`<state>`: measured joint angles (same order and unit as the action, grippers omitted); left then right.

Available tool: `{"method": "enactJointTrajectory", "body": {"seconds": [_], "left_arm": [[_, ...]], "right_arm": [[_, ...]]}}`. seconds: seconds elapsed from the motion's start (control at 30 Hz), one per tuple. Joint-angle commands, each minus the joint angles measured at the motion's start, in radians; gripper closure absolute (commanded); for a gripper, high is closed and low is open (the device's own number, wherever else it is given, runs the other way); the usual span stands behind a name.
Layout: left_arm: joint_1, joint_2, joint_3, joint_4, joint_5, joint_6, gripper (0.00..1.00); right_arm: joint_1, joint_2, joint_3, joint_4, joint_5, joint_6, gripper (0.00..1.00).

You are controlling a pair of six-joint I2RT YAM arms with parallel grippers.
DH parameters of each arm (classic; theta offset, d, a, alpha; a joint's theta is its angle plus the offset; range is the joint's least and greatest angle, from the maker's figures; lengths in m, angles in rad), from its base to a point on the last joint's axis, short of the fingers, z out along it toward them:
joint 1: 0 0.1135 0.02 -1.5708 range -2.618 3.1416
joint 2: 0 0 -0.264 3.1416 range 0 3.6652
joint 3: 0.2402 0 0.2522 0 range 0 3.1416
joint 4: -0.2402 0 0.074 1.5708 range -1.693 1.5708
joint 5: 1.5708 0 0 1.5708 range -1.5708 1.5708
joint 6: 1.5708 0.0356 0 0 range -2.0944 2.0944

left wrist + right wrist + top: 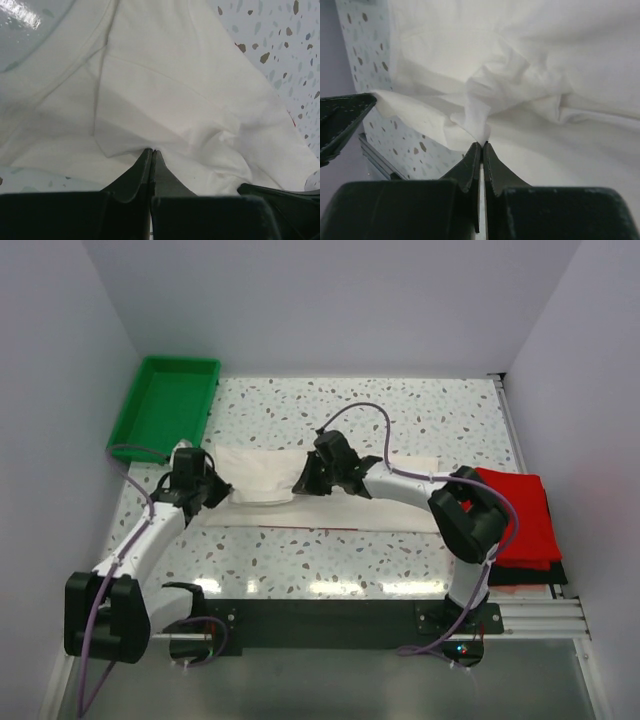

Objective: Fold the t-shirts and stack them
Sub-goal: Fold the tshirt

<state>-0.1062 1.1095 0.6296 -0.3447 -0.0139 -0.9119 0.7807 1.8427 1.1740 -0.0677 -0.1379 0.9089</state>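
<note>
Pale walls box in a speckled table point(400, 420), with a green plastic tray point(165, 400) tucked in the far-left corner. Just in front of it the left gripper point(218, 490) is pinched tight on the left edge of the off-white t-shirt point(255, 475), which lies stretched across mid-table. At the shirt's middle the right gripper point(302, 484) is clamped on a bunched ridge of the same cloth, with open tabletop beyond, and far right the red t-shirts point(520, 515) sit stacked on a black t-shirt point(525, 578), hard by the table's right edge.
</note>
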Motion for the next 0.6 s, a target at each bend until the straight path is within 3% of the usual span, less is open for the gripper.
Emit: {"method": "enactJointTrajectory", "body": {"seconds": [0.0, 0.4, 0.57], "left_arm": [[0.006, 0.091, 0.087, 0.059, -0.037, 0.041, 0.99], [0.100, 0.305, 0.186, 0.098, -0.003, 0.071, 0.98], [0.106, 0.346, 0.205, 0.110, 0.032, 0.094, 0.84]], "right_arm": [[-0.029, 0.059, 0.113, -0.012, -0.100, 0.019, 1.00], [-0.104, 0.254, 0.329, -0.049, -0.149, 0.035, 1.00], [-0.136, 0.244, 0.319, -0.037, -0.121, 0.033, 0.96]]}}
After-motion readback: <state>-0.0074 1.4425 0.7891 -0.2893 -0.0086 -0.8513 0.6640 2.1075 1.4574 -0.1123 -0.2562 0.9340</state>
